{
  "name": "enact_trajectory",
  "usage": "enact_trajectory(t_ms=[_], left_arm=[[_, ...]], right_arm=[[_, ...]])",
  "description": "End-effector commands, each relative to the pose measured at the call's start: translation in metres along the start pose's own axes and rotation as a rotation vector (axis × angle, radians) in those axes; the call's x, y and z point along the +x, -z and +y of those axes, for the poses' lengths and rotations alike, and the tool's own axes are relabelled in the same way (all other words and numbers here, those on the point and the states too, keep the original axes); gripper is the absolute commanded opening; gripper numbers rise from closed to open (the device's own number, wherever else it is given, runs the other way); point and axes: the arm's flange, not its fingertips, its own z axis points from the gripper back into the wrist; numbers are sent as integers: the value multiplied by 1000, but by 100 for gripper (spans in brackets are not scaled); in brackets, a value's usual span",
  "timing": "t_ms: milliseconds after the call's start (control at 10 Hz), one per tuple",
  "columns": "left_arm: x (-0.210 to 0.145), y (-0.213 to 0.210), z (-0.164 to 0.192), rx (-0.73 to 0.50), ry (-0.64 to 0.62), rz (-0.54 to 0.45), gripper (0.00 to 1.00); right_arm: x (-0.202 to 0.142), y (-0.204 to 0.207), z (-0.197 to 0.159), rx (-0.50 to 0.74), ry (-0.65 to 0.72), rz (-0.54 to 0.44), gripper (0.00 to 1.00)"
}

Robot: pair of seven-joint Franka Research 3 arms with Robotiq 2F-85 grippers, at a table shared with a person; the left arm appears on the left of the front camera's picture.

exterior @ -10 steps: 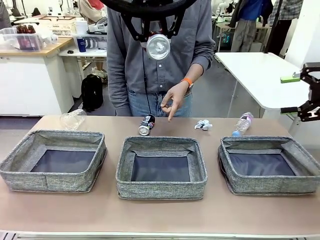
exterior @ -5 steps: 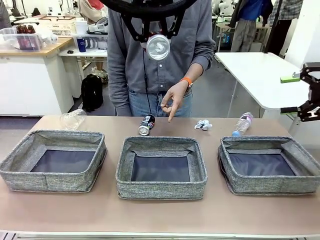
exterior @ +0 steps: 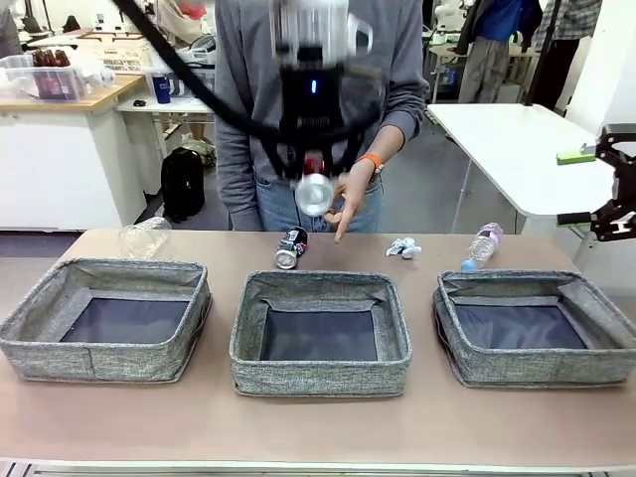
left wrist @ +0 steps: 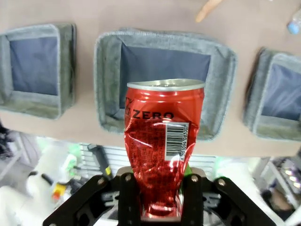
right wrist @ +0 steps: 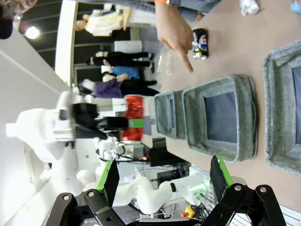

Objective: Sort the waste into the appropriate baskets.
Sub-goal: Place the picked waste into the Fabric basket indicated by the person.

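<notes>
three grey baskets sit in a row on the table, front view: left basket (exterior: 99,366), middle basket (exterior: 320,378), right basket (exterior: 537,370). above and behind the middle one hangs the left gripper (exterior: 315,171), blurred, its fingers clamped on the red soda can (exterior: 315,195), silver end facing the camera. just beside the can, the person's hand (exterior: 350,197) points a finger down at the table. behind the baskets lie the dark crushed can (exterior: 291,248), the white paper wad (exterior: 403,248), the clear bottle (exterior: 483,244) and, far left, the clear cup (exterior: 146,238). at the right edge the right gripper (exterior: 576,187) hovers in the air, fingers spread wide, holding nothing.

over to the left wrist view: the dented red soda can stands upright, pinched at its base between the two black fingers, and it sits right over the middle basket, with the other two baskets off to either side.

right wrist view now: green pads spread well apart with only air between them, baskets below, the person's hand pointing near the dark crushed can.
</notes>
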Motion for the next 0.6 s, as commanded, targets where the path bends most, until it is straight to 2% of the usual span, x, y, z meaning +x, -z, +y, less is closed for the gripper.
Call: enact_trajectory(t_ms=[0, 200, 300, 500], left_arm=[[-22, 51, 10, 11, 29, 21, 28], [-28, 96, 14, -30, -6, 52, 28], [-30, 117, 16, 23, -29, -2, 28], [-29, 139, 11, -5, -15, 46, 28]], right_arm=[[2, 2, 1, 29, -26, -7, 100], [2, 2, 1, 29, -26, -7, 100], [2, 2, 1, 29, -26, -7, 100], [2, 2, 1, 29, -26, -7, 100]])
